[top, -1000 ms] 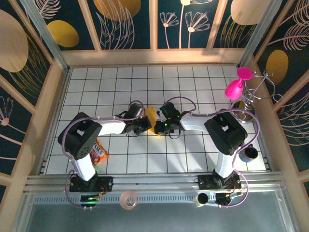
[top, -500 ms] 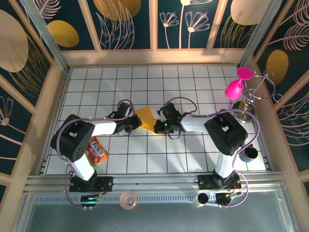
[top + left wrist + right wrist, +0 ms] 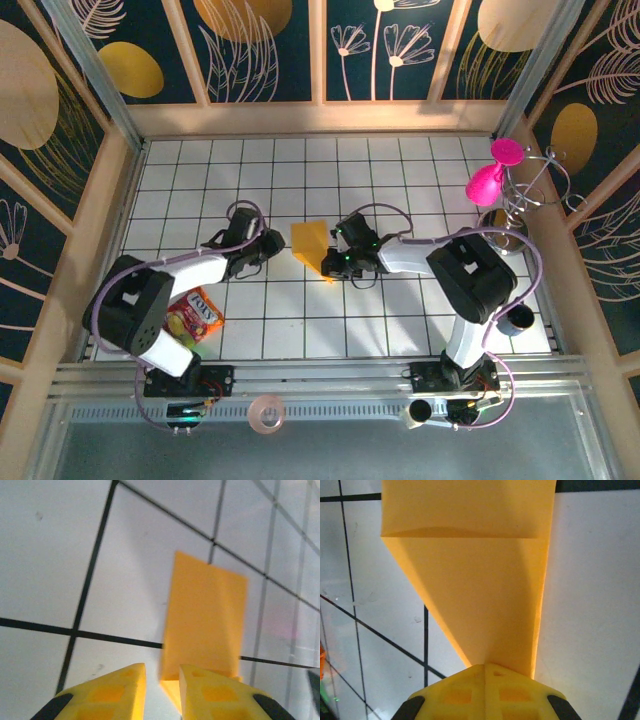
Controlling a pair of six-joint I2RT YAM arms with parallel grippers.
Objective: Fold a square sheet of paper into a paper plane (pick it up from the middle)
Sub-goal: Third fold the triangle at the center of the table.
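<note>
The orange-yellow sheet of paper is folded into a tapering wedge and lies on the white tiles at mid-table. My right gripper is shut on its narrow end; in the right wrist view the paper fans out from the closed jaws, with a folded flap across its far end. My left gripper sits a short way left of the paper. In the left wrist view its jaws stand slightly apart with nothing between them, and the paper lies just beyond the fingertips.
A crinkly snack packet lies by the left arm's elbow. A pink balloon-like figure on a wire stand is at the right wall, a dark cup sits near the right front, and a tape roll lies on the front rail.
My left gripper has opened, let go of the paper and drawn back to the left. The paper now shows a broader face. The right gripper has kept its grip in place.
</note>
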